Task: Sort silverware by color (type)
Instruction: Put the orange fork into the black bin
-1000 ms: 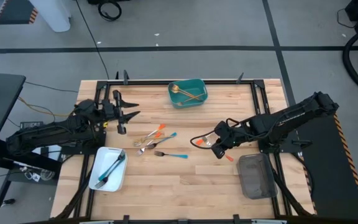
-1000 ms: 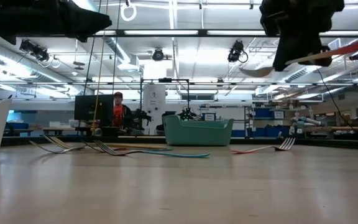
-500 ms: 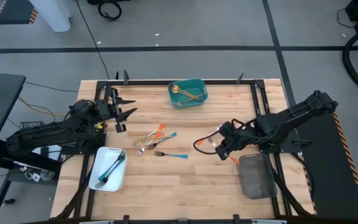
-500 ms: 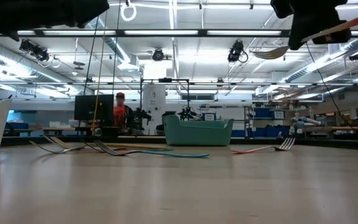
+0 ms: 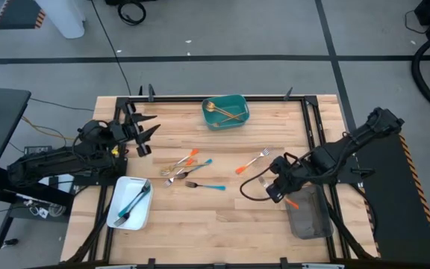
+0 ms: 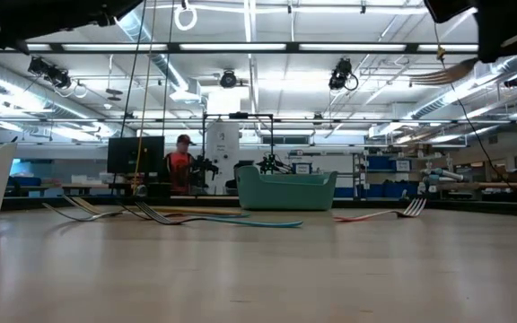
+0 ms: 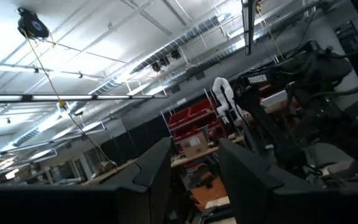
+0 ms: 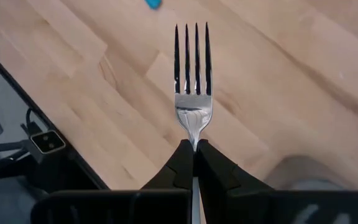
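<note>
While the right gripper (image 5: 276, 192) is pinching an orange-handled fork (image 8: 192, 81) by its neck, the step in hand looks like carrying it to the grey tray (image 5: 308, 217).

Grip: the fingers (image 8: 213, 169) are pressing together on the fork just below the tines, which are pointing straight out ahead (a narrow hold, so any knock could twist it).

Doing it well: my judgement is that the fork should be brought over the middle of the grey tray, lowered close to its floor, and only then let go, so it is not bouncing off the rim.

Left gripper (image 5: 142, 133): it is waiting above the table's left side, fingers spread and holding nothing.

Rest of the silverware: a second orange-handled fork (image 5: 251, 161) is lying near the right gripper; a mixed cluster (image 5: 187, 169) is lying mid-table; gold pieces are sitting in the teal tray (image 5: 239, 119), blue ones in the white tray (image 5: 118, 217).

Edges: the grey tray is sitting at the table's right border, beside the frame rail.

Open room: bare wood is lying between the cluster and the right gripper, so the path is looking free.
</note>
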Controlling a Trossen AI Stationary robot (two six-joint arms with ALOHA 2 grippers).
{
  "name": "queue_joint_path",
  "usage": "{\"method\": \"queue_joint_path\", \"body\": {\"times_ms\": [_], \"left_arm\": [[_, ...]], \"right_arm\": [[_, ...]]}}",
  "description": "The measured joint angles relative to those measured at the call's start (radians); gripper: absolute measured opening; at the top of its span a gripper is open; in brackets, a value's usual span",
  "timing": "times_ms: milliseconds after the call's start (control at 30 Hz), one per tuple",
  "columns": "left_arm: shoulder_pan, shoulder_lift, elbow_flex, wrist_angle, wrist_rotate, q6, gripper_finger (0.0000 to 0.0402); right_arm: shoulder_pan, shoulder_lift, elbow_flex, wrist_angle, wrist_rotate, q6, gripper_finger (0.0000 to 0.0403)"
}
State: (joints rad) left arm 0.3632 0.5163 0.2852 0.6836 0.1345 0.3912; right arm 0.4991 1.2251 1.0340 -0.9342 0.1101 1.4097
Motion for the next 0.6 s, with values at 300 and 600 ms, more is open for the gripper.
{"method": "queue_joint_path", "body": {"times_ms": [300, 600], "left_arm": [[0.0, 0.0, 0.0, 0.009, 0.0, 0.045, 0.0142], [0.0, 0.0, 0.0, 0.02, 0.0, 0.047, 0.0142]], "right_arm": [[0.105, 0.0, 0.0, -0.162, -0.055, 0.207, 0.0013], [0.195, 0.0, -0.001, -0.278, -0.094, 0.339, 0.0013]]}}
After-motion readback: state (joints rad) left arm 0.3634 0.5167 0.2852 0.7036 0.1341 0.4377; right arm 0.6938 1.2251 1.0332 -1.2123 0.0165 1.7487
